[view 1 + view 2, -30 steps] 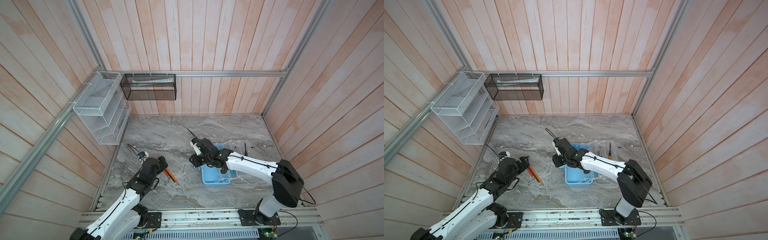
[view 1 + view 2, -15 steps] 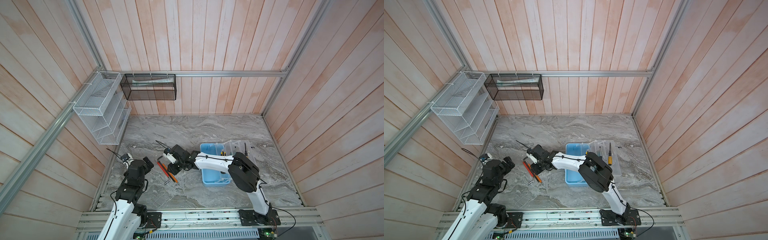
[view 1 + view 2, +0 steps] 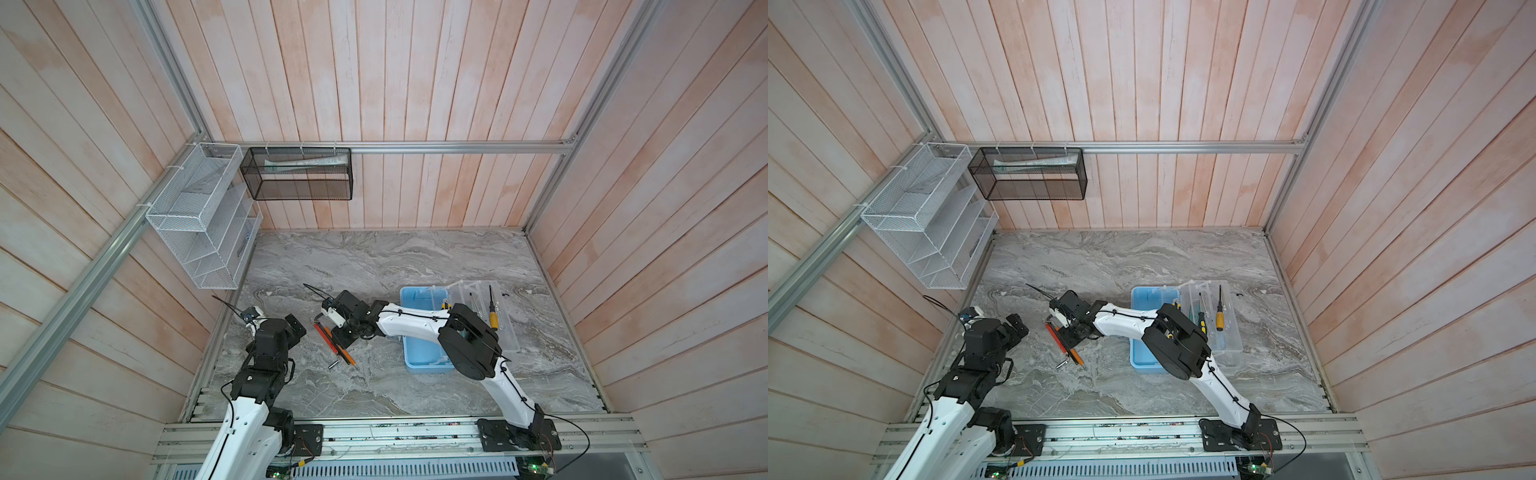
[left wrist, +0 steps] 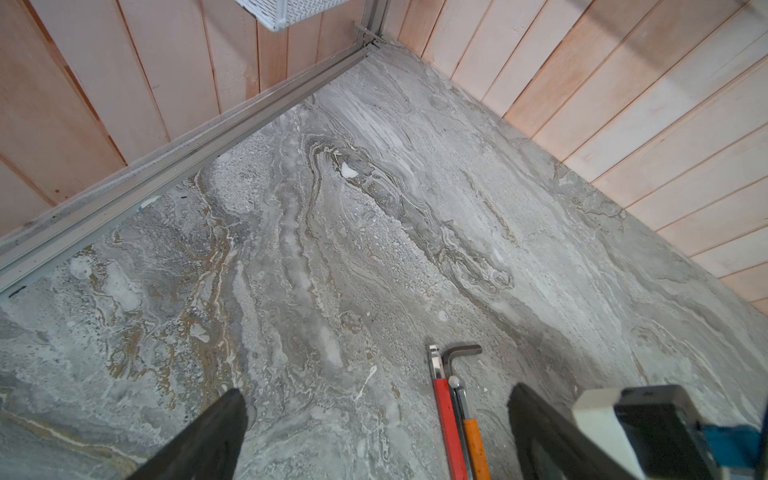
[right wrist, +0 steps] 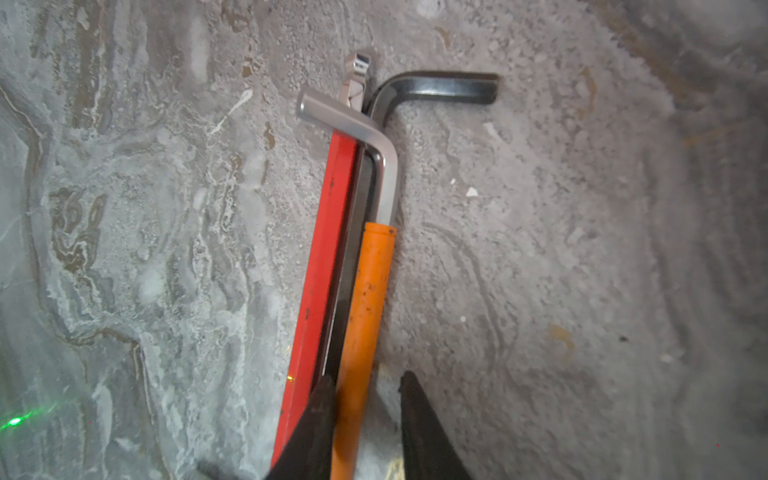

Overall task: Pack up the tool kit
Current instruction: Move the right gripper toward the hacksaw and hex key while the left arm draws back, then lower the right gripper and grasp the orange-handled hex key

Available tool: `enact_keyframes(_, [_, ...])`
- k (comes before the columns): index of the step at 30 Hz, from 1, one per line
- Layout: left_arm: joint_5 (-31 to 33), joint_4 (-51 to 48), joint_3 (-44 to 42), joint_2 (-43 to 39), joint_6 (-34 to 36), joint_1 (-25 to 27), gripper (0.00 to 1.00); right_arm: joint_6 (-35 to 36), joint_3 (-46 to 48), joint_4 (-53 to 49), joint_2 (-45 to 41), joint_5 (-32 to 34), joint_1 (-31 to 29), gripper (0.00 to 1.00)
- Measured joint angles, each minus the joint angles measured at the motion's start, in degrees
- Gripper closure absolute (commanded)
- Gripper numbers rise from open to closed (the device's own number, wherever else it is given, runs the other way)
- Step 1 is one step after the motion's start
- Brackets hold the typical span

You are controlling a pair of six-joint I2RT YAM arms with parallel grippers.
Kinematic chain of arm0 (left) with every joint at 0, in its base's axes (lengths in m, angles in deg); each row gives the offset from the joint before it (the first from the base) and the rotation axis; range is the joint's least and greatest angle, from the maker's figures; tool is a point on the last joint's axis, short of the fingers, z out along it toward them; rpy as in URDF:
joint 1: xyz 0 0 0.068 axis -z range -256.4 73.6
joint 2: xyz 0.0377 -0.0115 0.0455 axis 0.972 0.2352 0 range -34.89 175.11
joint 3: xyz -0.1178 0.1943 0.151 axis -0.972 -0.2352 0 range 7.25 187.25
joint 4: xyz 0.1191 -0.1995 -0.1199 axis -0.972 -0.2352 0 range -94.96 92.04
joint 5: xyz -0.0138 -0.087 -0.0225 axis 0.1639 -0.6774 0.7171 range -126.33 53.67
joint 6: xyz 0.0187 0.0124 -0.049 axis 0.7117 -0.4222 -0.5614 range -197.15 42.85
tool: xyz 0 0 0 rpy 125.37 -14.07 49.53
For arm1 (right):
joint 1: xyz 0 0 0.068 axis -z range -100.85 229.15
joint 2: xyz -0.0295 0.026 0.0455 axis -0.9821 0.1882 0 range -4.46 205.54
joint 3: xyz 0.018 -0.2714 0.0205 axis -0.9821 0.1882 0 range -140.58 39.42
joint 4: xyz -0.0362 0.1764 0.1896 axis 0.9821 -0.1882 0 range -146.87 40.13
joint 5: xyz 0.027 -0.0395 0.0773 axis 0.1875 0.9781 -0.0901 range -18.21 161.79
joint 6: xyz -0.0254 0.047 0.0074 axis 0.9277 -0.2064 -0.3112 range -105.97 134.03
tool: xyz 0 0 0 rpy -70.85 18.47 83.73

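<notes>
Grey marble tabletop [image 3: 374,266] carries everything I am working with. Its biggest item is the light-blue plastic case base [image 3: 419,353], standing open on the right side. The see-through lid [image 3: 509,340] is laid flat just beside it, with yellow-and-black screwdrivers [image 3: 1219,320] resting on it.

My right arm reaches across the middle to a bundle of loose tools well apart from the case. The left gripper [image 4: 374,449] hangs near that bundle, spread wide and holding nothing.

In the bundle, a long red-sleeved hex key lies touching an orange-sleeved L-shaped hex key. A dark L-shaped hex key [image 5: 440,89] lies alongside. A short metal bit [image 3: 332,365] sits alone nearby.

The right gripper [image 5: 368,376] straddles the orange-sleeved hex key. One finger is against the red key side, and a gap shows at the other finger, so I judge it not yet pinching.

I read this as the pick-up step, with packing partly done. Next I need to close on the orange key alone without dragging the other keys. Then I lift it clear and carry it over the case base.
</notes>
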Motion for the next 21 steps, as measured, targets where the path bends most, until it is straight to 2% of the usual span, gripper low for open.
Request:
enact_keyframes(6, [-0.1, 0.1, 0.0, 0.0, 0.3, -0.2, 0.0, -0.2, -2.9, -1.3, 1.8, 0.3, 0.0, 0.78])
enact_keyframes(15, [-0.9, 0.2, 0.0, 0.6, 0.5, -0.3, 0.0, -1.4, -5.1, -4.6, 2.4, 6.8, 0.0, 0.85])
enact_keyframes(17, [-1.0, 0.2, 0.0, 0.6, 0.7, -0.4, 0.0, -1.6, -5.4, -5.6, 2.4, 8.5, 0.0, 0.85])
enact_keyframes(21, [-1.3, 0.2, 0.0, 0.6, 0.7, -0.5, 0.0, -2.2, -6.0, -7.5, 2.5, 11.3, 0.0, 0.76])
